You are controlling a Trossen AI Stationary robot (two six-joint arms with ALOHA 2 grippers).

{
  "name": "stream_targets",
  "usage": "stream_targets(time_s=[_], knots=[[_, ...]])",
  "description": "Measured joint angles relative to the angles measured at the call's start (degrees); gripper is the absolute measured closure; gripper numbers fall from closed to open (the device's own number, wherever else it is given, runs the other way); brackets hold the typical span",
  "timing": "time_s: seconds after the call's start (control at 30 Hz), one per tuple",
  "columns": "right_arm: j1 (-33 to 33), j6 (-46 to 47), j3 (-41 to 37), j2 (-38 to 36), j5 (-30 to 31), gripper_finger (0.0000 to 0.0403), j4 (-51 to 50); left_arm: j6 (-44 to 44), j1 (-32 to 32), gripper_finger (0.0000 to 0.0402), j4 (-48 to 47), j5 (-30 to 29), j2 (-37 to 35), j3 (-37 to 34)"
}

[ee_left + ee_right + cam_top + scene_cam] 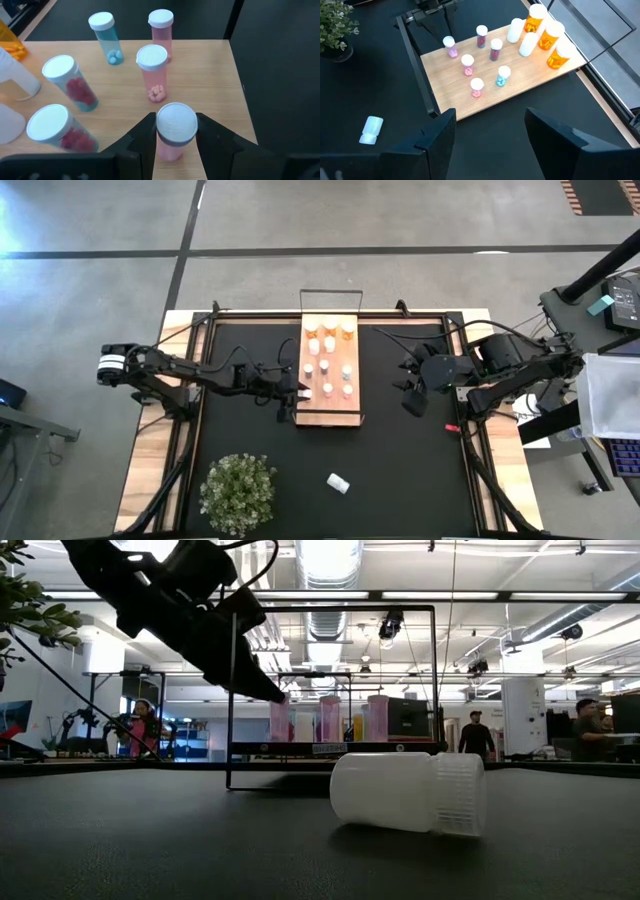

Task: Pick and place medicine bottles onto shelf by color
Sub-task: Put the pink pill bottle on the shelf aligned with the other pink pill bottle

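The light-wood shelf (330, 412) lies mid-table on the black mat, with several medicine bottles standing on it: orange ones (330, 330) at its far end, white, pink (152, 70) and bluish ones (106, 35) nearer. My left gripper (175, 120) is at the shelf's near left corner, shut on a pink white-capped bottle (170, 147). My right gripper (490, 135) hovers open over the mat to the right of the shelf, holding nothing. One white bottle (338, 483) lies on its side on the mat near the front. My left gripper pinches the pink bottle at its white cap (176, 126) between its two fingers (145, 137), one on each side. The fingers come from the table's left, slanting down. The bottle stands upright over the wood; whether its base touches the board I cannot tell.
A potted plant (238, 492) stands at the front left of the mat. The shelf's thin black frame (232, 690) rises at its ends. Two bluish bottles with red pills (70, 80) stand close beside the held one. People are in the room beyond.
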Motion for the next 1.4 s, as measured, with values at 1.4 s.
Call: stream_targets(time_s=[1.4], knots=[[0.0,0.0,0.0,0.0,0.0,0.0172,0.0,-0.6,0.2,0.0291,-0.6,0.3,-0.1,-0.1]])
